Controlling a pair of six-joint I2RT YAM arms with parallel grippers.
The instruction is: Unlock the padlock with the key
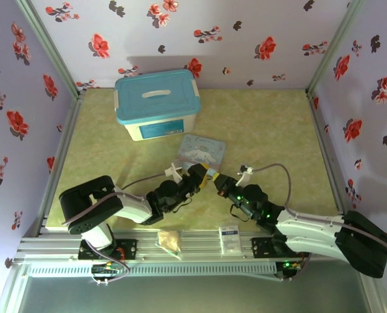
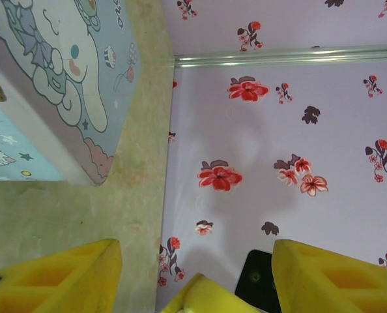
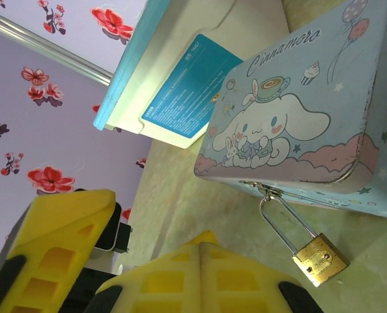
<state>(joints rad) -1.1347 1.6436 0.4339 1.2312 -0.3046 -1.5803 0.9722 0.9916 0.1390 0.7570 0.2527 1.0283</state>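
Observation:
The brass padlock (image 3: 320,259) hangs by its thin silvery shackle (image 3: 286,218) from the hasp of the pale blue cartoon tin (image 3: 291,124), its body resting on the table. My right gripper (image 3: 202,238) is shut just left of the lock, and nothing shows between its yellow pads. The key is hidden. My left gripper (image 2: 195,254) is open beside the tin (image 2: 57,78), and the right gripper's yellow tip (image 2: 206,297) pokes up between its fingers (image 2: 63,277). From above, both grippers (image 1: 203,173) (image 1: 217,182) meet tip to tip at the tin's (image 1: 202,149) near edge.
A white box with a blue lid (image 1: 156,104) stands behind the tin. A white sachet (image 1: 229,236) and a tan packet (image 1: 169,240) lie on the front rail. Floral walls close in the table (image 1: 272,130) on three sides.

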